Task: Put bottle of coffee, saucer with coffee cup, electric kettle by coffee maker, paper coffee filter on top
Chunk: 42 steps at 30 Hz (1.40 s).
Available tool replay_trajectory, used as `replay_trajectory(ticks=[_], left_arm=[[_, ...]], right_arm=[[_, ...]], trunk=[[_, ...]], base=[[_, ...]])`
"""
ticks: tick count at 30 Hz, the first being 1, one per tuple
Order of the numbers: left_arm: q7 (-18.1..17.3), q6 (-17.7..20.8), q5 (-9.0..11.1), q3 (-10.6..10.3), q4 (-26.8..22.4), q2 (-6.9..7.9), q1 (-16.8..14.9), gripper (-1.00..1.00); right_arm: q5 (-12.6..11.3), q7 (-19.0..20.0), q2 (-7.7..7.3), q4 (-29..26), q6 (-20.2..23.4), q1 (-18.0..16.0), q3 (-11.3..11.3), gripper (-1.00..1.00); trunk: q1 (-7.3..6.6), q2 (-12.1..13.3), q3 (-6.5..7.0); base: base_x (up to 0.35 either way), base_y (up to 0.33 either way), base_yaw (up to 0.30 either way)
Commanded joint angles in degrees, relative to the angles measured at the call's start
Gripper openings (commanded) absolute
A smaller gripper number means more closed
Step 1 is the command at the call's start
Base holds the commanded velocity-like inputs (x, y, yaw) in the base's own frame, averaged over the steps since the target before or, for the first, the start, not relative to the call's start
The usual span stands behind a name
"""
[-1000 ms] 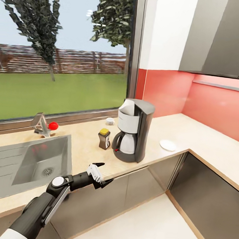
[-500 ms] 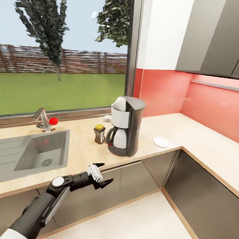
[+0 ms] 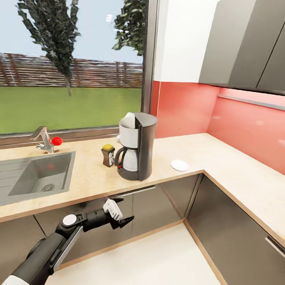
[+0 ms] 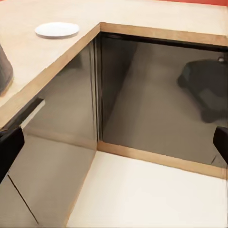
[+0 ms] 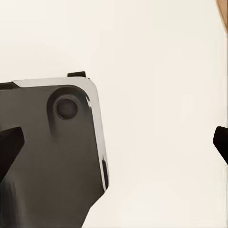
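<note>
Nearest, the left gripper hung empty with jaws spread wide, before the cabinet fronts. Beyond, the coffee maker stood on the countertop, coffee bottle just left, saucer right. The right gripper also gaped empty.

No readable text, label, brand, number or sign appears anywhere. The dark grey coffee maker with its white carafe shows plain surfaces, and the small brown yellow-capped bottle just beside it is too small to show any lettering.

Black left arm, white joint cap, seemingly white-bodied pincer.
</note>
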Motion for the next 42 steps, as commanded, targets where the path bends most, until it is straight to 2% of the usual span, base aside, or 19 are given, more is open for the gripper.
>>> replay_trajectory(ticks=[1, 7, 10, 14, 18, 20, 23, 28, 30, 33, 38, 42], left_arm=[[0.0, 0.4, 0.4, -0.1, 0.6, 0.03, 0.2, 1.00], [1.4, -0.8, 0.5, -0.1, 5.8, -0.10, 2.5, 1.00], [2.8, -2.9, 0.6, -0.1, 9.9, -0.79, 3.1, 1.00], [7.2, -5.0, 0.5, -0.1, 16.2, -3.04, 3.2, 1.00], [12.6, -5.5, 0.4, -0.1, 19.9, -5.66, 3.3, 1.00], [15.2, -5.5, 0.5, -0.1, 21.5, -6.35, 3.3, 1.00], [17.0, -5.4, 0.5, 0.1, 24.1, -6.70, 3.3, 1.00], [18.0, -5.1, 0.6, 0.4, 28.0, -6.68, 3.3, 1.00], [21.4, -4.9, 0.7, 0.6, 33.8, -6.89, 3.2, 1.00], [24.7, -4.8, 0.7, 0.7, 36.1, -7.06, 3.2, 1.00], [25.7, -2.9, 0.7, 0.7, 36.5, -7.06, 3.2, 1.00], [25.6, 2.6, 0.8, 0.6, 36.0, -7.15, 3.0, 1.00]], right_arm=[[0.6, -0.1, 0.02, 0.0, -0.2, 0.0, -0.4, 1.00], [0.6, -0.1, 0.06, 0.1, -0.2, 0.0, -0.4, 1.00], [0.6, 0.0, 0.12, 0.1, -0.1, 0.0, -0.3, 1.00], [0.6, 0.0, 0.36, 0.1, -0.1, 0.0, -0.2, 1.00], [0.7, 0.1, 0.48, 0.1, -0.1, 0.0, -0.2, 1.00], [0.7, 0.2, 0.51, 0.1, -0.1, 0.0, -0.2, 1.00], [0.6, 0.3, 0.62, 0.1, -0.1, 0.0, -0.2, 1.00], [0.6, 0.3, 0.75, 0.1, -0.1, 0.0, -0.2, 1.00], [0.6, 0.2, 0.77, 0.1, -0.1, 0.0, -0.2, 1.00], [0.6, 0.2, 0.77, 0.0, -0.1, 0.0, -0.2, 1.00], [0.5, 0.2, 0.83, -0.6, -0.1, 0.0, -0.2, 1.00], [0.4, 0.3, 2.04, -1.9, -0.1, 0.0, -0.2, 1.00]], trunk=[[0.03, -0.1, -0.11], [0.03, -0.1, -0.11], [0.03, -0.1, -0.11], [0.03, -0.1, -0.11], [0.03, -0.1, -0.11], [0.03, -0.1, -0.11], [0.03, -0.1, -0.11], [0.03, -0.1, -0.11], [0.03, -0.1, -0.11], [0.03, -0.1, -0.11], [0.03, -0.1, -0.11], [0.03, -0.1, -0.11]], base=[[-0.022, -0.253, 0.005], [-0.006, -0.200, 0.146], [-0.001, -0.136, 0.259], [0.000, -0.033, 0.272], [0.000, -0.007, 0.275], [0.000, -0.002, 0.276], [0.000, -0.001, 0.276], [0.000, 0.000, 0.276], [0.000, 0.000, 0.276], [0.000, 0.000, 0.232], [0.000, 0.000, 0.046], [0.000, 0.000, 0.006]])
